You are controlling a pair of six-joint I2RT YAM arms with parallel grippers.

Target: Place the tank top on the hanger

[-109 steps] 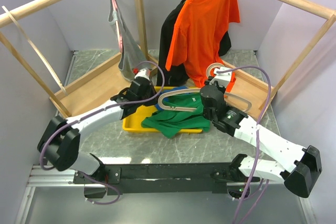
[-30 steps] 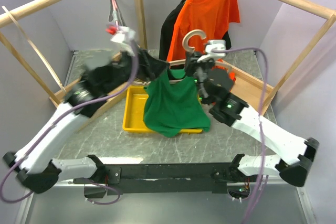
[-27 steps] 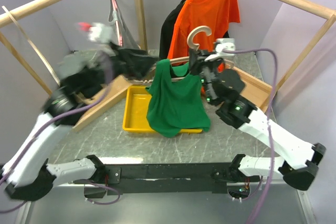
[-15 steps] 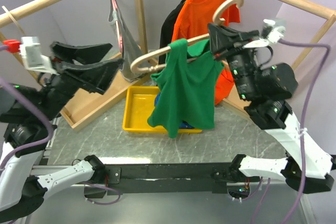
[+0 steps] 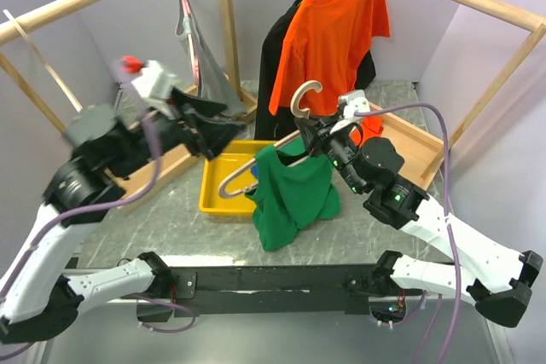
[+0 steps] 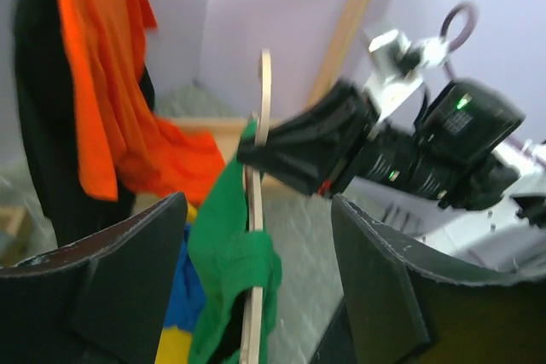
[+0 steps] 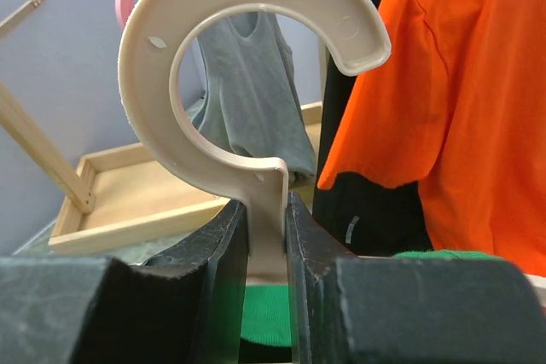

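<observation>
Half of the hanger (image 7: 145,74) is hidden under the tank top (image 5: 290,198), which hangs over the yellow tray's (image 5: 217,185) right side. The right gripper (image 7: 266,219) clamps the hanger's neck. The left gripper (image 5: 223,124), blurred, is spread apart and empty at the left.

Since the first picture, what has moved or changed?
The top left the tray and hangs on the hanger. The right gripper, shut on the hanger's neck, lifted it high, then lowered it somewhat. The left gripper rose away from the tray and stands open, holding nothing. Tray and clothes on the rail stayed.
</observation>
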